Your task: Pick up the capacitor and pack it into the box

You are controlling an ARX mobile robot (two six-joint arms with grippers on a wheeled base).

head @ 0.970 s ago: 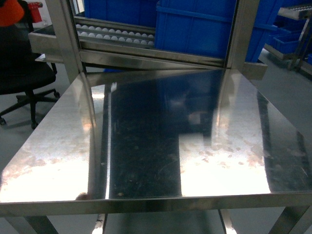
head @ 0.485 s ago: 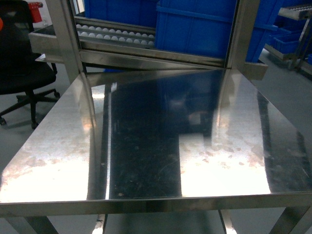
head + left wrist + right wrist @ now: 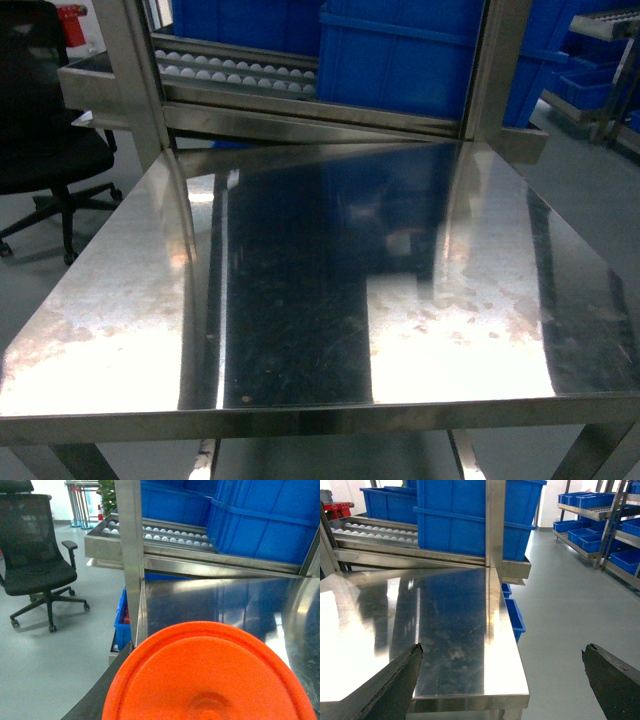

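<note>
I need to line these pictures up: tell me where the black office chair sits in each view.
Head: black office chair at upper left edge, beside the steel table.
Left wrist: upper left, on the grey floor.
Right wrist: not in it.
Shared landmark: the blue bins behind the table.

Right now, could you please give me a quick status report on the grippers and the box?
Right gripper open, empty. Left gripper unclear: round orange plastic disc fills the lower part of its camera view. No box or capacitor in view. Shiny steel table ahead.
</note>
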